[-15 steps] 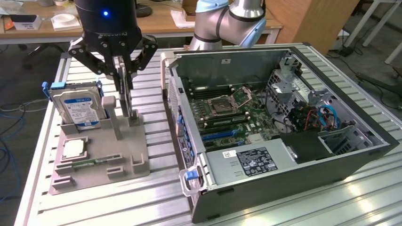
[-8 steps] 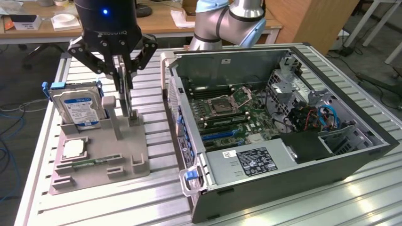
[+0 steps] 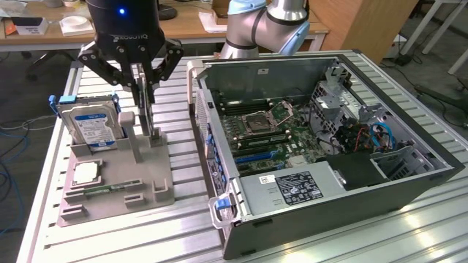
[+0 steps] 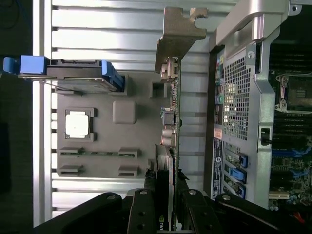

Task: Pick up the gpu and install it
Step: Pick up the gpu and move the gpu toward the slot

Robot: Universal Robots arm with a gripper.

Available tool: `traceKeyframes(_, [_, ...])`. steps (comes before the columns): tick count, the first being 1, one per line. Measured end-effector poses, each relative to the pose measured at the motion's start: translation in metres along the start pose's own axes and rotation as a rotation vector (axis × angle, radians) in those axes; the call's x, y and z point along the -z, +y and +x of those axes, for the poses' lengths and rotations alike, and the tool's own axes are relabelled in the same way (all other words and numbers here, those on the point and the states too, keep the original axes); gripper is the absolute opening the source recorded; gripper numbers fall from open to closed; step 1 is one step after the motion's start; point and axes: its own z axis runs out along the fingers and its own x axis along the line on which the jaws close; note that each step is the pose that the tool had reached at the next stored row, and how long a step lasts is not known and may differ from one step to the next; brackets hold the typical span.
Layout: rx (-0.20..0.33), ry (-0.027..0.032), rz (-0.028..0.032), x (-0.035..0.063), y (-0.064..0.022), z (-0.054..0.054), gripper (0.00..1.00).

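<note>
Quantity of the task item was one: a single gpu (image 4: 174,112), standing upright on its long edge over the grey holder tray (image 4: 141,131). It stood on the tray side nearest the computer case (image 3: 409,186). One silvery bracket (image 4: 178,36) closed off one end of the card, the end lying away from the fingers (image 4: 151,195). Whether the card's lower edge sat in the tray or hung just above it could not be determined.

One gripper (image 3: 144,101) was positioned directly over the card. Its two fingers were drawn in most of the way, one on each face of the board. They pinched the gpu near its upper edge, with no gap visible on either side in the wrist view.

The tray carried three further parts:
- one hard drive (image 3: 87,125) with blue side rails, upright at the tray end farthest from the case;
- one square processor chip (image 3: 85,172), lying flat;
- one narrow green memory stick (image 3: 109,189), lying flat in a slot beside the chip.

One open computer case lay just beside the tray, motherboard exposed. Tray and case both rested on one slatted aluminium table (image 3: 146,235).
</note>
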Motion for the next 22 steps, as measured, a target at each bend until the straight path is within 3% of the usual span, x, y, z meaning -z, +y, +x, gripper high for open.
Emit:
traceKeyframes(5, [0.000, 0.0003, 0.0066, 0.0018, 0.0000, 0.000, 0.27])
traceKeyframes(22, [0.000, 0.0001, 0.0103, 0.0123, 0.0003, 0.000, 0.27])
